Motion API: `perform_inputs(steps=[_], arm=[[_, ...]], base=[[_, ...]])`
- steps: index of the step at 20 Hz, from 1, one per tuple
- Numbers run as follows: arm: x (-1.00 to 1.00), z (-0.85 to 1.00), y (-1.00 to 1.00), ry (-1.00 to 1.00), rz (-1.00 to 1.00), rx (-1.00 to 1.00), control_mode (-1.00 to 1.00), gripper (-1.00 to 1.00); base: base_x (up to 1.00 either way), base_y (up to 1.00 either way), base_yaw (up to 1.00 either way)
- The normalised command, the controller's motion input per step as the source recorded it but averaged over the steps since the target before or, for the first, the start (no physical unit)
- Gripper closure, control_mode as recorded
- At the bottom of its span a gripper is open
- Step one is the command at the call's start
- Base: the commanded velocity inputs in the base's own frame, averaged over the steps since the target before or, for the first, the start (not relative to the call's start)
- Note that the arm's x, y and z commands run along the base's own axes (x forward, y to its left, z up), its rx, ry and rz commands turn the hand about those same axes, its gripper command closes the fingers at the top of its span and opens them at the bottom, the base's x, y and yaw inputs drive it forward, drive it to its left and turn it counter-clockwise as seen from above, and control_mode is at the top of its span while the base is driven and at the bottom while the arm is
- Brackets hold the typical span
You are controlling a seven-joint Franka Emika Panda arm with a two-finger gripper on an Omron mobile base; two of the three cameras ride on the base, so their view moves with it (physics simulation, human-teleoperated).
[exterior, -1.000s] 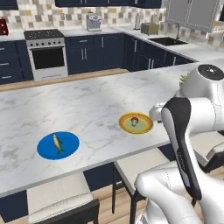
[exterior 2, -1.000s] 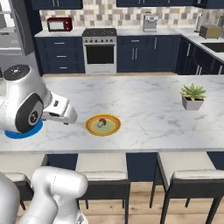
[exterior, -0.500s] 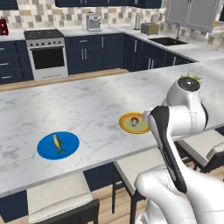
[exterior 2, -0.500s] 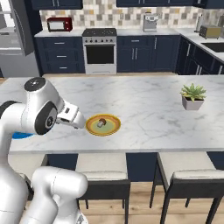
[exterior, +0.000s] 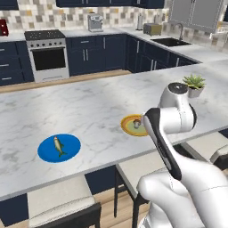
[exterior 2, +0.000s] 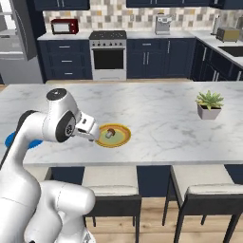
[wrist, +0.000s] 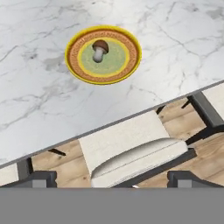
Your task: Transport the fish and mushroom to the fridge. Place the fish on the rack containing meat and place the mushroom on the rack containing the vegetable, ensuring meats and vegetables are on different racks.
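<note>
Marble table (exterior: 102, 102) carried the mushroom (wrist: 100, 49) on its yellow plate (wrist: 74, 65), fish (exterior: 58, 145) on a blue plate (exterior: 46, 153) well apart. Fingers stood apart, empty. Risk: a careless descent could nudge the small mushroom off.

This is a home kitchen. Dark blue cabinets (exterior 2: 156, 59) line the walls under a tiled backsplash, with a steel oven range (exterior 2: 108, 56), a red microwave (exterior 2: 65, 26), a toaster (exterior 2: 227, 34) and a sink (exterior: 171, 42). A marble island table (exterior 2: 156, 107) has cushioned stools (exterior 2: 207, 195) tucked beneath it.
</note>
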Motion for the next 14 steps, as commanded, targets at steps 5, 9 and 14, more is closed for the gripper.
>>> perform_inputs(steps=[5,9,14], arm=[[0.51,-0.39,0.00,0.13,0.00,0.00,-1.00,-1.00],[0.52,-0.32,-0.05,0.09,0.00,0.00,-1.00,-1.00],[0.48,-0.23,-0.06,0.04,0.00,0.00,-1.00,-1.00]], base=[[0.00,0.00,0.00],[0.00,0.00,0.00],[0.00,0.00,0.00]])
